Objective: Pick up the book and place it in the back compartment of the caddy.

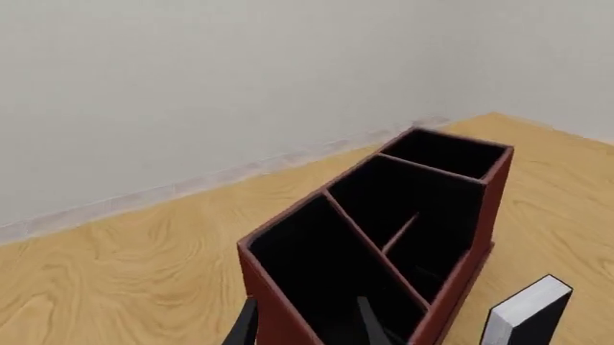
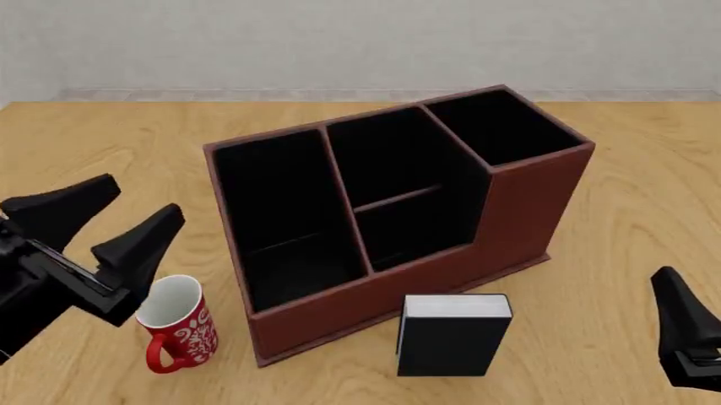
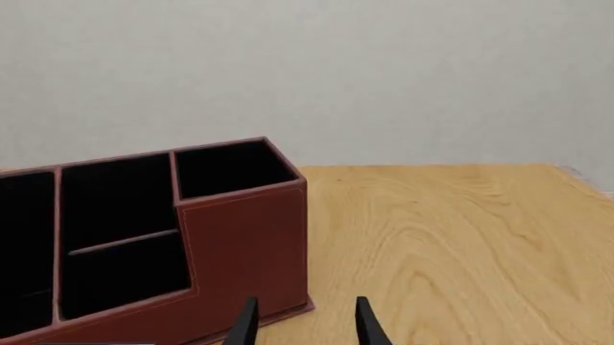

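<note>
Left wrist view: the left gripper (image 1: 312,323) is showing only its two dark fingertips at the frame edge, standing apart with nothing between them, one outside the caddy (image 1: 384,237) wall and one over the black interior of the near end slot. The book (image 1: 528,313) is standing upright just beside the caddy's long wall, white page block facing up. Front view: the caddy is sitting on the wooden table (image 2: 101,135), turned at an angle; the back compartment (image 2: 389,156) is lying behind the partition of the middle section, with nothing in it. The book is standing upright just in front of the caddy's low stepped wall, near but apparently not touching it. A red-and-white mug (image 2: 175,325) is standing at the caddy's left corner. The left gripper (image 2: 107,224) is hovering open beside the mug, well apart from the book. Only a part of the right gripper (image 2: 687,337) is showing at the right edge. Right wrist view: the right gripper (image 3: 302,323) is holding its fingertips apart, empty, pointing at the caddy's tall-walled end.
</note>
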You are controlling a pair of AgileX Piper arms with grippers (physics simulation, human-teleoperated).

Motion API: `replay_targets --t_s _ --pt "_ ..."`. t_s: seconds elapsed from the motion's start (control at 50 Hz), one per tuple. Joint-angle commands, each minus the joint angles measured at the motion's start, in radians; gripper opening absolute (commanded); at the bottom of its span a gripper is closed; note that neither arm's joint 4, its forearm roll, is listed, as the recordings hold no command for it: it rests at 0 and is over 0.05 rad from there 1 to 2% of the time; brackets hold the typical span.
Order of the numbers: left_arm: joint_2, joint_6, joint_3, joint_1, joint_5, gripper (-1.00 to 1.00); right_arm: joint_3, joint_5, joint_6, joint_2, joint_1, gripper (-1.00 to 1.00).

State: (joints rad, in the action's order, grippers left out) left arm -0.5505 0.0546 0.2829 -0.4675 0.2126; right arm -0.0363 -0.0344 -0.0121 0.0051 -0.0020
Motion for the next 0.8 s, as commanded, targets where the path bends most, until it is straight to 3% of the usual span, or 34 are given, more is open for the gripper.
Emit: replay_targets --t_s 0.02,0.1,0.18,0.26,0.52,0.8 --pt "-0.212 0.076 0.111 -0.134 0.029 1.0 0.003 0.009 0.009 0.001 0.001 1.0" --pt "-0.238 0.065 0.125 -0.139 0.033 1.0 -0.002 -0.005 -0.009 0.002 -0.001 1.0" --pt "-0.287 0.076 0.119 -0.144 0.075 1.0 0.0 0.003 0.009 -0.001 0.001 1.0" --pt "-0.349 0.105 0.115 -0.164 0.129 1.0 0.005 0.003 -0.009 0.003 -0.001 1.0" --pt "-0.558 0.11 0.167 -0.207 0.26 1.0 -0.002 -0.004 -0.001 -0.001 0.0 1.0" --pt "-0.63 0.107 0.165 -0.286 0.319 1.0 -0.003 -0.004 -0.001 -0.001 0.0 1.0"
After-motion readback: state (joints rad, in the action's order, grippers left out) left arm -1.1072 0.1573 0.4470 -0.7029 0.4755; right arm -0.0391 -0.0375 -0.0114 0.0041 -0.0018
